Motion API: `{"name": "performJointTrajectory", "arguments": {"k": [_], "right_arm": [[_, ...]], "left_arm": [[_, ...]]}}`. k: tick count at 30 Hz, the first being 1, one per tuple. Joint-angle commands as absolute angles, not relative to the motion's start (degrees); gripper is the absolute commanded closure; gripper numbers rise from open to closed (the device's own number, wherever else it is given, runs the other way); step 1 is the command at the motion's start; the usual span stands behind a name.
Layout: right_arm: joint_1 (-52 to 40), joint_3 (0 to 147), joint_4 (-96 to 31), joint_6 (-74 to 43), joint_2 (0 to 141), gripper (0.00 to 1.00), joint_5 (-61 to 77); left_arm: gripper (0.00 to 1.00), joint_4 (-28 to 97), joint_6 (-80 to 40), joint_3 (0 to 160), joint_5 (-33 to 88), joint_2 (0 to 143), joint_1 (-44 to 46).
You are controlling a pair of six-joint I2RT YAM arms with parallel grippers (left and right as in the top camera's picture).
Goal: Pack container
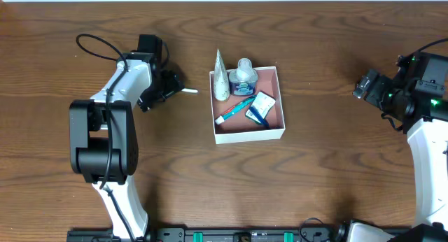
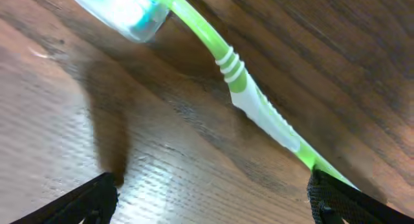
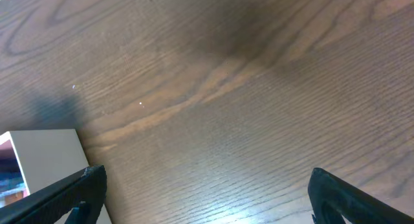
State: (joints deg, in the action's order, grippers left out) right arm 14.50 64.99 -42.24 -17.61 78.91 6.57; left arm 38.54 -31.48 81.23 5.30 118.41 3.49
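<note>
The container (image 1: 248,136), a white-walled square box with a pinkish inside, sits mid-table and shows as a white corner (image 3: 45,153) in the right wrist view. It holds a white tube (image 1: 221,80), a small bottle (image 1: 243,75), a teal tube (image 1: 234,110) and a blue-white packet (image 1: 260,105). A green-and-white toothbrush (image 2: 259,107) with a clear head cap (image 2: 123,10) lies on the table left of the box. My left gripper (image 2: 213,198) hovers open over its handle end, its right finger by the handle. My right gripper (image 3: 207,191) is open over bare wood.
The left arm's black base (image 1: 101,140) stands left of centre, and its cable (image 1: 94,46) loops behind it. The right arm (image 1: 413,88) is at the far right edge. A rail (image 1: 245,235) runs along the table's front edge.
</note>
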Motion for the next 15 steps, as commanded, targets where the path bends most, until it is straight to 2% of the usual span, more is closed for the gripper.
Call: {"name": "performJointTrajectory", "arguments": {"k": [1,15], "right_arm": [[14.9,65.56,-42.24,-18.2,79.09,0.01,6.22],[14.9,65.56,-42.24,-18.2,79.09,0.01,6.24]], "left_arm": [[0.06,36.97,-31.18,81.6,9.61,119.81,3.55],[0.06,33.1,-33.1,81.67,9.43,119.85,3.55]]}}
